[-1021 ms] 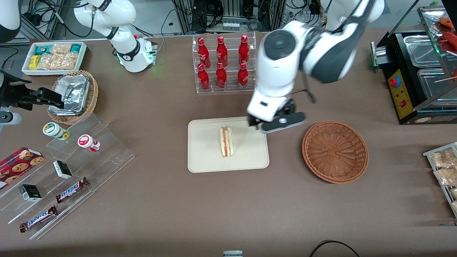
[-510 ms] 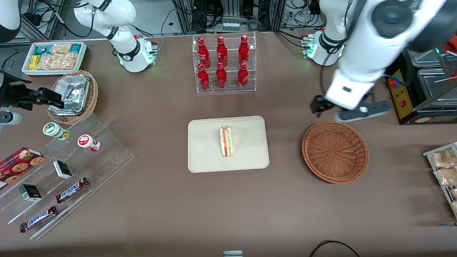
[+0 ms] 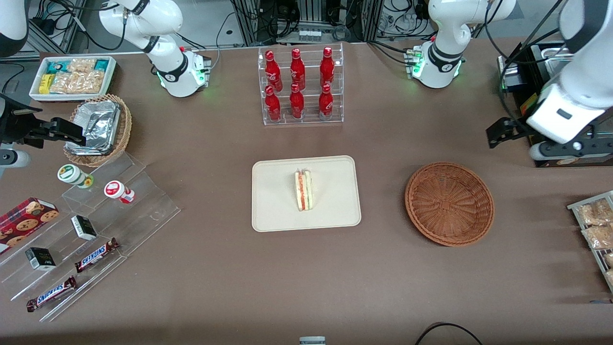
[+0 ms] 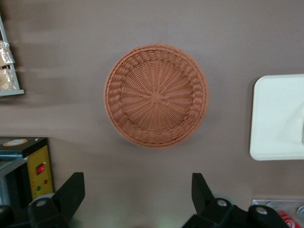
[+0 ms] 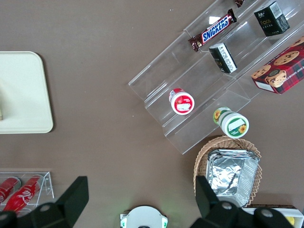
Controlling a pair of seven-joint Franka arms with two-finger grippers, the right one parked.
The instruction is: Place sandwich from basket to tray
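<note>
The sandwich [image 3: 303, 190], a pale wedge with red and green filling, stands on its edge in the middle of the cream tray [image 3: 273, 211]. Beside the tray, toward the working arm's end, sits the round reddish-brown basket [image 3: 449, 203] with nothing in it. My left gripper [image 3: 570, 149] hangs high, farther from the front camera than the basket and by the black machine. In the left wrist view the gripper [image 4: 137, 190] is open with nothing between its fingers, and it looks down on the basket [image 4: 156, 95] and one end of the tray [image 4: 275, 118].
A clear rack of red bottles [image 3: 300, 86] stands farther back than the tray. A black machine [image 3: 550, 96] and a snack rack [image 3: 594, 230] line the working arm's end. Acrylic steps with candy bars [image 3: 96, 225], a foil-filled wicker basket [image 3: 98, 129] and a white bin [image 3: 72, 76] lie toward the parked arm's end.
My left gripper has swung from the tray's edge past the basket to the working arm's end of the table. The sandwich stays still on the tray.
</note>
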